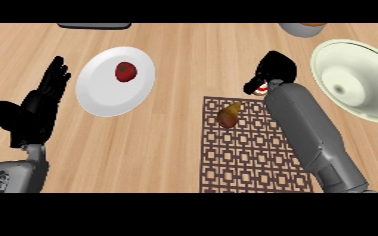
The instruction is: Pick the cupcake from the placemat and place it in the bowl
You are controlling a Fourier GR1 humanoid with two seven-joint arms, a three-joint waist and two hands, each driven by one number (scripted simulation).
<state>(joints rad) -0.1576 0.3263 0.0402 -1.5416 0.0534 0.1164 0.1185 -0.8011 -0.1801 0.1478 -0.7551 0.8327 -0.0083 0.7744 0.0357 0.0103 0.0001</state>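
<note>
Head view, looking steeply down on a worktop (pixel 192 45) of pale wood with fine lengthwise grain. Near the centre lies a rectangular placemat (pixel 251 155) — brown, with a pierced lattice of small squares through which the wood shows. On its upper left part rests a brown, pear-shaped object (pixel 229 114), narrow end pointing up and to the right.

To the left of the placemat sits a smooth white round plate (pixel 103 92) bearing a glossy red tomato (pixel 125 72) with a small dark stem patch. At the right edge stands the bowl (pixel 354 80), cream-coloured and glossy, with a wide rim and a deep, shaded well. A dark flat object (pixel 94 25) and a grey vessel (pixel 303 29) are cut off by the top edge of the scene.

The right robot hand (pixel 273 70), black on a grey cylindrical forearm, hangs just past the placemat's upper right corner, fingers curled round the cupcake (pixel 259 90). Only a sliver of the cupcake shows beneath the hand — white with a touch of red — so its shape cannot be told. It lies off the mat, between the mat and the bowl, apart from the bowl's rim.

The left robot hand (pixel 40 107) rests at the left edge, fingers straight and pointing up, holding nothing and beside the plate without touching it.
</note>
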